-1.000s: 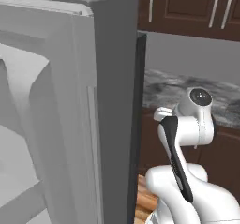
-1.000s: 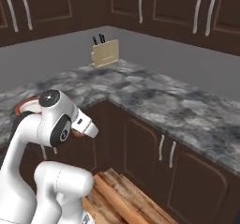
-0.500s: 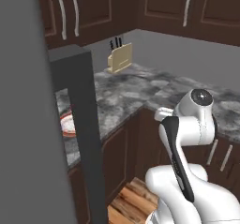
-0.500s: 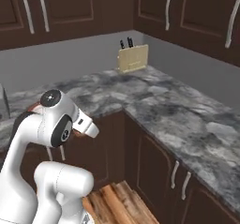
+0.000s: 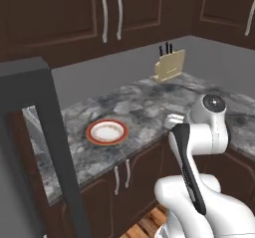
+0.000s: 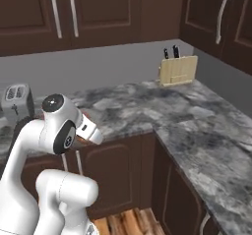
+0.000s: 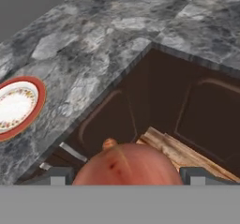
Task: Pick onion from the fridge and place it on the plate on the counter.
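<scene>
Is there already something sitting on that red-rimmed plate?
No: the plate lies bare on the counter, and the onion sits between the tool's fingertips.

Plate (image 5: 106, 132) near the worktop's (image 5: 149, 107) front edge, knife block (image 5: 170, 64) at its back corner, toaster (image 6: 16, 99) at its back edge

Onion (image 7: 126, 166) orange-brown; plate (image 5: 106, 132) orange-red rim, white centre; counter (image 6: 197, 126) grey-white marbled; cabinets (image 6: 123, 165) dark brown.

The counter (image 5: 149, 107) is grey-white marbled stone with a dull sheen over dark wooden cabinets (image 5: 124, 177) with silvery metal handles (image 5: 116, 179); the plate (image 5: 106, 132) looks glazed, the onion (image 7: 127, 168) smooth, the knife block (image 6: 177, 70) pale wood.
</scene>
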Controlling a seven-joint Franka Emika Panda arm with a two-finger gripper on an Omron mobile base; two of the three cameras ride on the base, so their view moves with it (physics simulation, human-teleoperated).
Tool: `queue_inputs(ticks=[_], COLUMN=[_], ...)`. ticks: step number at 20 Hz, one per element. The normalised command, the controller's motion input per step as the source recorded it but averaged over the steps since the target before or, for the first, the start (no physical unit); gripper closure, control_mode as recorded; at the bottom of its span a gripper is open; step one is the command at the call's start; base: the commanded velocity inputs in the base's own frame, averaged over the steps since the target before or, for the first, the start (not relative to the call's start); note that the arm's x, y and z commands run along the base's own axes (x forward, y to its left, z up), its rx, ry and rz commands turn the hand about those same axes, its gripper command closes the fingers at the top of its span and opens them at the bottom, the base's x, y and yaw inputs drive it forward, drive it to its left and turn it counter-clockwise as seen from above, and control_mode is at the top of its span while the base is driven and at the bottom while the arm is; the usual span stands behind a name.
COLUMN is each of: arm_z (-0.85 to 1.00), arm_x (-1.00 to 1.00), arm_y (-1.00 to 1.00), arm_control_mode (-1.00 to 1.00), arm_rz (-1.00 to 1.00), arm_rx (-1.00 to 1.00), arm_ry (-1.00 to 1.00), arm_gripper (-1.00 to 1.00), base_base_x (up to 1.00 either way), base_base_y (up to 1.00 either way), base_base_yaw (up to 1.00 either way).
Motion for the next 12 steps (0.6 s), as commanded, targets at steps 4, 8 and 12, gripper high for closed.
queue_inputs(ticks=[4,8,12], arm_z=[0.00,0.00,0.00], arm_x=[0.00,0.00,0.00], arm_y=[0.00,0.00,0.00], arm_control_mode=[1.00,1.00,1.00], arm_rz=[0.00,0.00,0.00], arm_rx=[0.00,0.00,0.00], arm_ry=[0.00,0.00,0.00], arm_gripper=[1.00,1.00,1.00], base_base_x=[0.40,0.51,0.53], base_base_y=[-0.09,-0.14,-0.19], base_base_yaw=[0.41,0.41,0.39])
